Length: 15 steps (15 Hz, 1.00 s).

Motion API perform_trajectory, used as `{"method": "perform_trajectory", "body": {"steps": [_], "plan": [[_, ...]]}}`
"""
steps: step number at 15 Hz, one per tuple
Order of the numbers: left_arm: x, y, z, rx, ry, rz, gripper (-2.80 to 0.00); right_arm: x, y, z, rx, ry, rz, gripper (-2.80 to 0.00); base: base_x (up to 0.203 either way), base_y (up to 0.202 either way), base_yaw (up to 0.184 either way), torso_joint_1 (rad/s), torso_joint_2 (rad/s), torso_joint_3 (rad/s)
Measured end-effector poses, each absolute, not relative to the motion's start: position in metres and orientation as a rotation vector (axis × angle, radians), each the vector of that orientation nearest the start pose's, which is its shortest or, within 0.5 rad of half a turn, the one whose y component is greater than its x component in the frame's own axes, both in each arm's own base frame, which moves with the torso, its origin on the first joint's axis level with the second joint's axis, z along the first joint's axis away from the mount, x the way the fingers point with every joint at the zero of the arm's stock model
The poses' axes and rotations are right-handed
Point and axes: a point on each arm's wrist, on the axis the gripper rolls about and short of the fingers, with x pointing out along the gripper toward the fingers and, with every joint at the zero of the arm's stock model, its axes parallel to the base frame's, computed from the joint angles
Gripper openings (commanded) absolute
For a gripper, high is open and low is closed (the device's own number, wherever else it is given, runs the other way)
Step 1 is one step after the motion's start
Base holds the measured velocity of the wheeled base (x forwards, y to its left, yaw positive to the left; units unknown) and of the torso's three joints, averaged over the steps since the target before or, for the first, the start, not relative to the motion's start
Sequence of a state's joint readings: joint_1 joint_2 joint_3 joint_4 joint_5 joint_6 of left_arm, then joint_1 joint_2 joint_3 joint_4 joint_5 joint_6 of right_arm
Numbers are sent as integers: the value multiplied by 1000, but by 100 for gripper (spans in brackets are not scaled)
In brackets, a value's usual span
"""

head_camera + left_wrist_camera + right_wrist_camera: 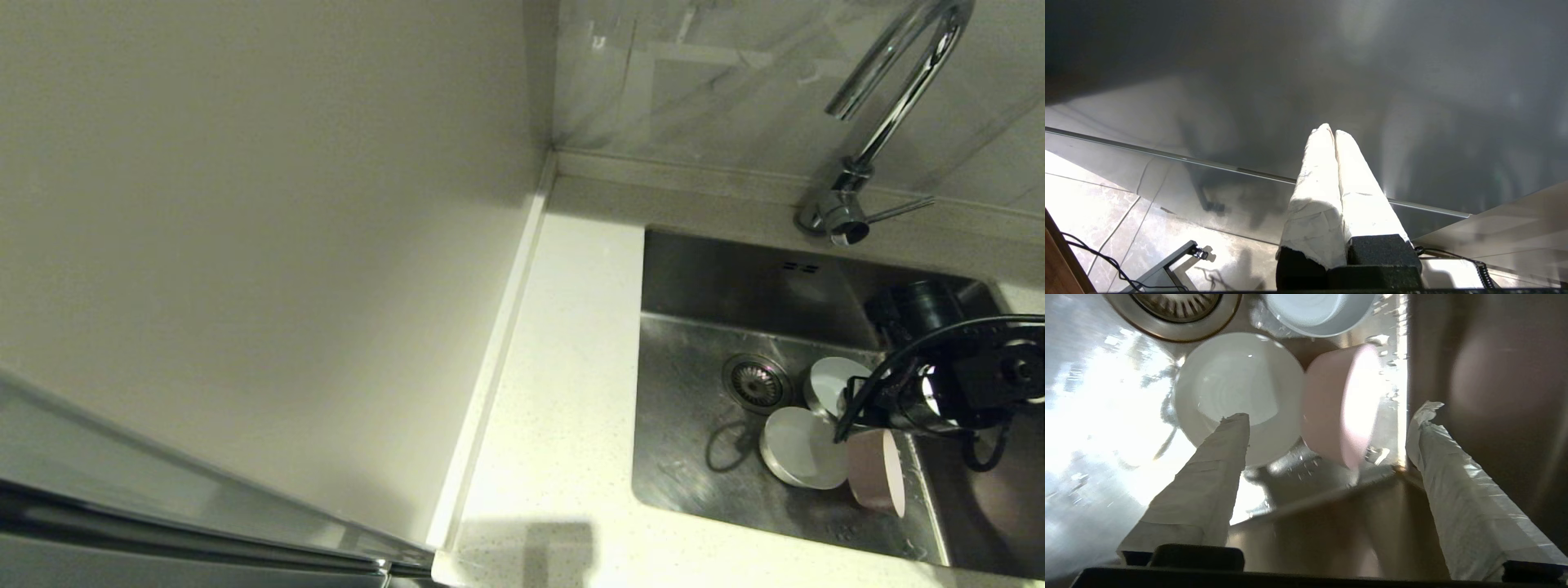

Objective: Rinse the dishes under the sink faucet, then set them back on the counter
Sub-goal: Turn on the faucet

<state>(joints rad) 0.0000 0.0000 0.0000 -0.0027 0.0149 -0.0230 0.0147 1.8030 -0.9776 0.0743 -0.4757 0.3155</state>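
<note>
All three bowls are in the steel sink [686,408], near the drain strainer [755,381]. One white bowl [829,382] lies at the back and another white bowl [802,449] in front of it. The pale pink bowl [878,482] stands on its edge by the sink's right wall. My right gripper [1331,414] hangs open just above them; one finger overlaps the nearer white bowl [1237,384] and the pink bowl [1327,392] shows between the fingers, nothing gripped. The chrome faucet [890,106] rises behind the sink, with no water visible. My left gripper [1331,131] is shut and empty, away from the sink.
White speckled counter [571,367] runs along the sink's left side and front. A tall pale panel [245,204] closes off the left, with a steel edge [163,506] below it. The faucet's lever [898,211] points right. The left wrist view shows a grey cabinet front and floor tiles.
</note>
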Motion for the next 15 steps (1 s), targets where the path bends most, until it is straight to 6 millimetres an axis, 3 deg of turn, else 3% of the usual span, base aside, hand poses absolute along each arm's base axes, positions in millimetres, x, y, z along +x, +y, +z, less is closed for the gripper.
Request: {"method": "perform_trajectory", "body": {"steps": [2,3,4,9,15], "plan": [[-23,0,76,-23,-3,14,-280,287,-6,156,84,759,-556,0,0,0,0,0,0,0],[-23,0,76,-23,-3,14,-280,278,-6,166,92,737,-553,-192,0,0,0,0,0,0],[-23,0,76,-23,-3,14,-280,269,-6,175,100,713,-548,-280,0,0,0,0,0,0],[-23,0,76,-23,-3,14,-280,240,-6,227,131,594,-532,-280,0,0,0,0,0,0],[-23,0,76,-23,-3,15,-280,243,-3,294,188,372,-487,-280,0,0,0,0,0,0]]}}
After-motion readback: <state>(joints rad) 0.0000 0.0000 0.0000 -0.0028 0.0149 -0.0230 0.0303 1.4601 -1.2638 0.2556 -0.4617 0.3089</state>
